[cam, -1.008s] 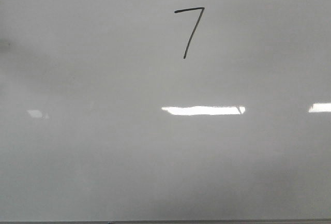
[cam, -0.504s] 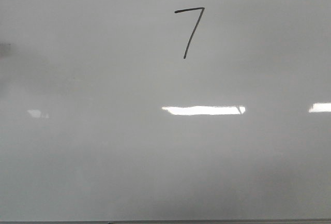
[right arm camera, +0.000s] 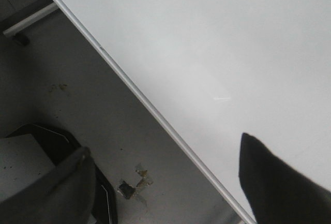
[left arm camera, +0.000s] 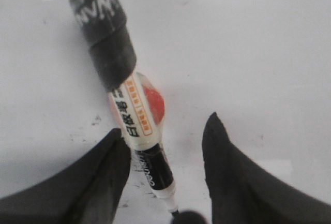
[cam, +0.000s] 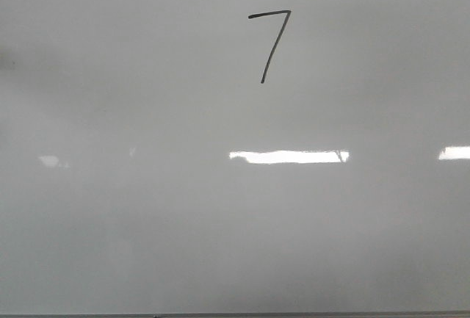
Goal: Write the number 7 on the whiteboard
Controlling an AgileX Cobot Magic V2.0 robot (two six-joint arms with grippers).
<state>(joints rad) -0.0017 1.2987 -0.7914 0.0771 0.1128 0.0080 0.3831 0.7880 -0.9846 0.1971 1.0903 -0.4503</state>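
On the far board: we see the number 7 (cam: 269,45) on the whiteboard (cam: 147,222).
Left gripper (left arm camera: 165,146): fingers apart, marker (left arm camera: 126,89) lying between them.
Right gripper (right arm camera: 170,182): fingers spread, holding nothing.

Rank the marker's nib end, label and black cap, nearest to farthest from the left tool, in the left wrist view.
1. Nib end, between the left tool's fingers.
2. Label, mid-barrel.
3. Black cap, far end.

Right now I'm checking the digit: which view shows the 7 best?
The front view: the whole 7 sits high on the whiteboard. The left wrist view shows only the marker; the right wrist view shows none of the digit clearly.
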